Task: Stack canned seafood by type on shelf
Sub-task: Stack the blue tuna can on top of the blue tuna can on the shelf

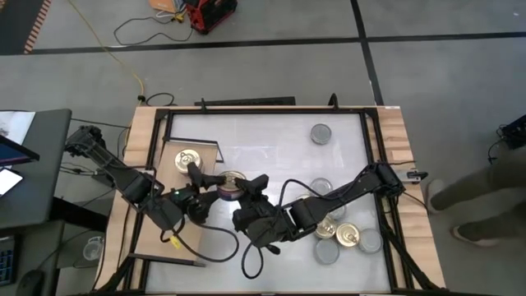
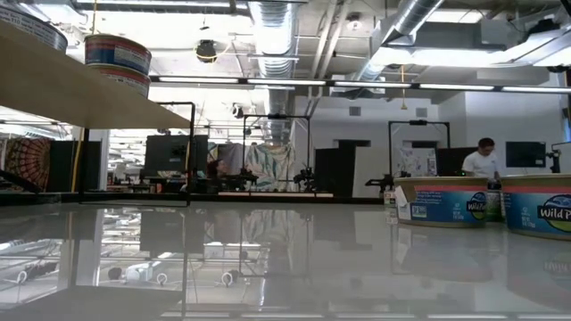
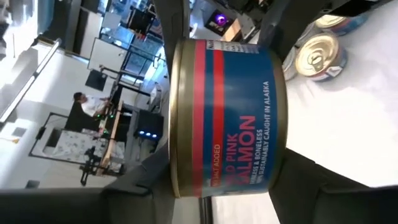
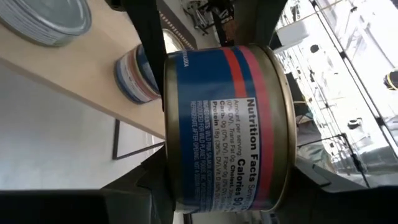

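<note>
High view: left gripper (image 1: 215,186) and right gripper (image 1: 251,187) meet at one blue-and-red round salmon tin (image 1: 231,186) held above the white tabletop (image 1: 263,140), just beside the light wooden shelf (image 1: 156,152). Both jaws look clamped on it: a handover, probably. Next: left lets go, right keeps the tin. Label: "PINK SALMON", "Nutrition Facts".

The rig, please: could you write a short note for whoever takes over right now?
Left gripper: shut on the salmon can, mid-table.
Right gripper: shut on the same can; looks like a hand-over.
Shelf: holds a gold-top can.
Left to do: place the salmon can, then stack the loose cans from the table's right.
</note>
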